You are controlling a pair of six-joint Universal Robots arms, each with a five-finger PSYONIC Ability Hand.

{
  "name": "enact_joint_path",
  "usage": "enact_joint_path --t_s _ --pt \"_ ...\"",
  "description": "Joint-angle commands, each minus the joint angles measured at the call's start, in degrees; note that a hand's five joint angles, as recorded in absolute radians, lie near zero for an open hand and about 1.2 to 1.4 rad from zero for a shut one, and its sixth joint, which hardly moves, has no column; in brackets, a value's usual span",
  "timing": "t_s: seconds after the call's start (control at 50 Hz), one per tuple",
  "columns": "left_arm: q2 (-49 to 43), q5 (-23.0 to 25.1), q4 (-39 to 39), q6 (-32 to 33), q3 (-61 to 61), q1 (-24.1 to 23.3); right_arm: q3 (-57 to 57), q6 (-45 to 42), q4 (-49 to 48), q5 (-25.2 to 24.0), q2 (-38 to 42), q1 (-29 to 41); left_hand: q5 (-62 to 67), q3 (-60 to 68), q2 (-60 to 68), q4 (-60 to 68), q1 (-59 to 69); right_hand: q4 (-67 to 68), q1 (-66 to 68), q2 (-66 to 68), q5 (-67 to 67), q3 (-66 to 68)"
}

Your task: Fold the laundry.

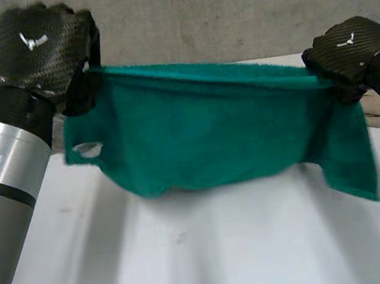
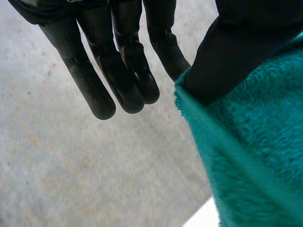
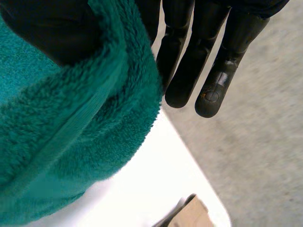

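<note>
left robot hand (image 1: 37, 46), right robot hand (image 1: 350, 51): each pinching one end of the towel's (image 1: 210, 132) top edge | risk: shallow thumb pinch may slip, dropping that end

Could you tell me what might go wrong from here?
The left hand and right hand each pinch just the top edge of the teal fleece towel by the thumb, other fingers straight and off it, so it may slip. A flap hangs loose beyond the right hand, so laying it on the white table could give a skewed fold.
</note>
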Motion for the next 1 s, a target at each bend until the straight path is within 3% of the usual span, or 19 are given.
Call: enact_joint_path --t_s 0.02,0.14,0.22,0.32,0.42,0.5,0.64,0.8,0.94,1.0 --pt "-13.24 -0.08 0.09 0.73 -0.12 1.34 -10.70 -1.21 8.63 0.37 11.82 0.63 13.82 11.67 11.38 11.31 14.62 11.97 23.31 12.52 13.09 12.29" --pt "-27.66 -0.17 4.48 4.68 11.03 2.83 -19.83 -2.26 8.10 3.17 23.07 0.81 13.82 11.67 11.38 11.31 14.62 11.97 23.31 12.52 13.09 12.29" --pt "-33.64 -0.26 8.26 8.89 22.54 4.33 -34.57 -2.53 3.38 8.35 30.71 1.94 13.82 11.67 11.38 11.31 14.62 11.97 23.31 12.52 13.09 12.29" --pt "-35.41 -0.61 18.16 11.10 36.42 4.77 -44.98 -2.53 -10.15 11.09 32.05 4.85 13.82 11.67 11.38 11.31 14.62 11.97 23.31 12.52 13.09 12.29" --pt "-33.57 -0.96 26.97 11.19 37.60 4.25 -45.17 -2.61 -21.60 11.09 28.63 4.85 13.82 11.67 11.38 11.31 14.62 11.97 23.31 12.52 13.09 12.29" --pt "-29.00 -0.61 26.55 11.10 31.64 3.80 -40.61 -3.14 -21.17 9.51 23.44 5.03 13.82 11.67 11.38 11.31 14.62 11.97 23.31 12.52 13.09 12.29" --pt "-22.67 -0.26 24.35 11.01 14.52 3.80 -28.57 -5.07 -9.32 0.02 18.16 4.68 13.82 11.67 11.38 11.31 14.62 11.97 23.31 12.52 13.09 12.29" --pt "-22.66 0.09 24.17 11.01 -2.10 4.24 -13.98 -10.44 3.61 -1.13 18.07 5.03 13.82 11.67 11.38 11.31 14.62 11.97 23.31 12.52 13.09 12.29" --pt "-28.97 0.53 24.17 11.01 -7.49 4.25 -2.99 -7.37 -7.44 -0.87 25.62 6.08 13.82 11.67 11.38 11.31 14.62 11.97 23.31 12.52 13.09 12.29" --pt "-30.92 0.53 24.08 11.01 -7.58 4.16 -0.52 -2.80 -13.24 -0.51 26.68 5.82 13.82 11.67 11.38 11.31 14.62 -4.56 6.78 -4.02 -3.44 -4.25"
